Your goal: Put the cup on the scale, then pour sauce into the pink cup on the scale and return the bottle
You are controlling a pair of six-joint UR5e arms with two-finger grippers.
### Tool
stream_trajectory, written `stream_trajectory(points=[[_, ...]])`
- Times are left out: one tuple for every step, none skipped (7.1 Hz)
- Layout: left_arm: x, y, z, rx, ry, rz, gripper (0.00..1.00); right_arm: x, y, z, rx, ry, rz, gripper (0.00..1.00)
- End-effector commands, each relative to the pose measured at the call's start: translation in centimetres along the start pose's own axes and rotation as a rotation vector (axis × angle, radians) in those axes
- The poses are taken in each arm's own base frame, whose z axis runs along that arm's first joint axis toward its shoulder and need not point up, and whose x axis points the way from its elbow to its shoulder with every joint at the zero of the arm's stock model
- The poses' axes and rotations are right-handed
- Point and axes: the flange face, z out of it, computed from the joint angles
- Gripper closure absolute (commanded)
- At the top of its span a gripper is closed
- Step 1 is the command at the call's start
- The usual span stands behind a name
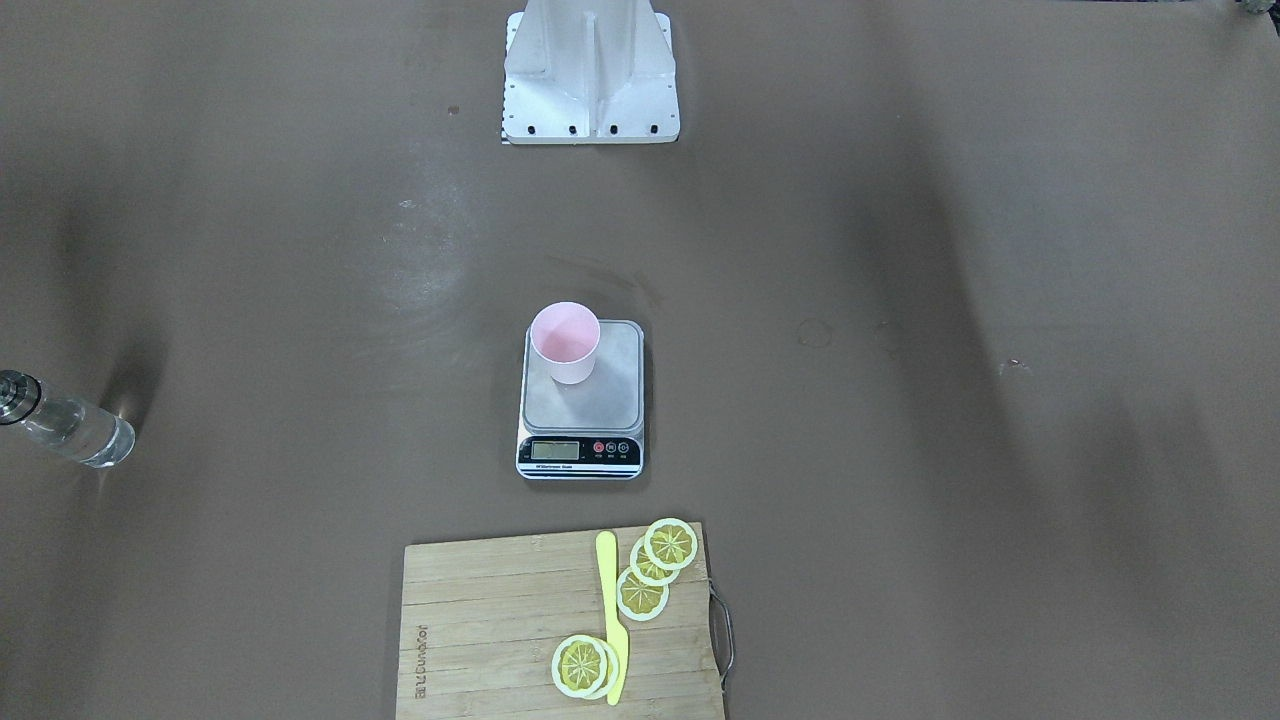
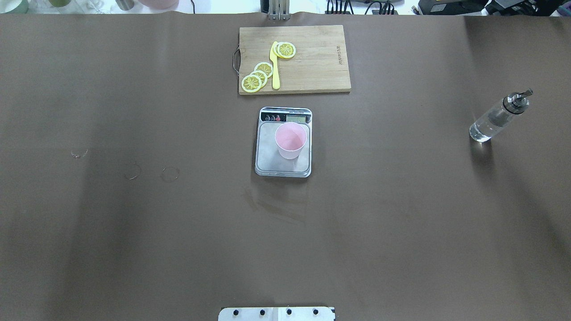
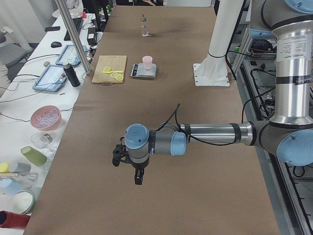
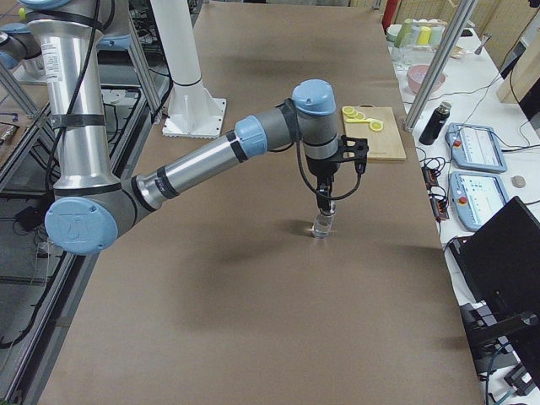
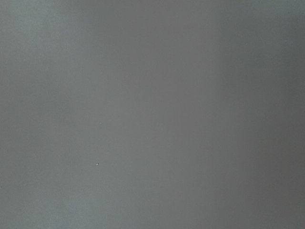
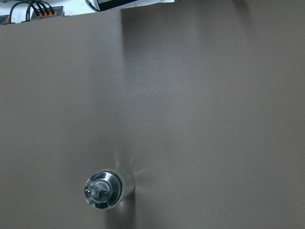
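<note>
The pale pink cup [image 2: 291, 140] stands upright on the far part of the scale's grey platform [image 2: 267, 156], mid-table; it also shows in the front view [image 1: 565, 343]. The clear bottle [image 2: 495, 120] with colourless sauce stands upright on the table far to my right, and shows from above in the right wrist view [image 6: 107, 188]. My right gripper [image 4: 325, 202] hangs just above the bottle [image 4: 323, 224]; I cannot tell whether it is open or shut. My left gripper [image 3: 138, 177] hovers over bare table far to the left; I cannot tell its state. The left wrist view shows only table.
A wooden cutting board [image 2: 312, 71] with lemon slices [image 2: 258, 76] and a yellow knife [image 2: 275, 67] lies beyond the scale. The robot's white base [image 1: 590, 75] stands on the near side of the scale. Side benches with tablets and cups [image 3: 46, 117] flank the table's far edge.
</note>
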Motion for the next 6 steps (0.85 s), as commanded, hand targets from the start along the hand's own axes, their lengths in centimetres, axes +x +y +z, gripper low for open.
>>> stream_trajectory(points=[[-0.1, 0.0, 0.2, -0.005, -0.003, 0.000, 0.02, 10.7, -3.4, 3.3, -0.137, -0.124, 0.094, 0.00], [-0.2, 0.0, 0.4, -0.009, -0.002, -0.002, 0.02, 13.7, -2.9, 6.2, -0.157, -0.115, 0.062, 0.00], [-0.4, 0.0, 0.4, -0.011, -0.004, -0.005, 0.02, 15.1, -2.2, 7.2, -0.163, -0.084, 0.080, 0.00], [-0.3, 0.0, 0.5, -0.012, -0.004, -0.004, 0.02, 13.9, -2.0, 9.5, -0.207, -0.061, 0.132, 0.00], [-0.4, 0.0, 0.5, -0.013, -0.004, -0.006, 0.02, 10.1, -2.3, 11.1, -0.221, -0.048, 0.143, 0.00], [-0.3, 0.0, 0.5, -0.013, -0.004, -0.006, 0.02, 8.3, -2.3, 11.2, -0.174, -0.062, 0.105, 0.00]])
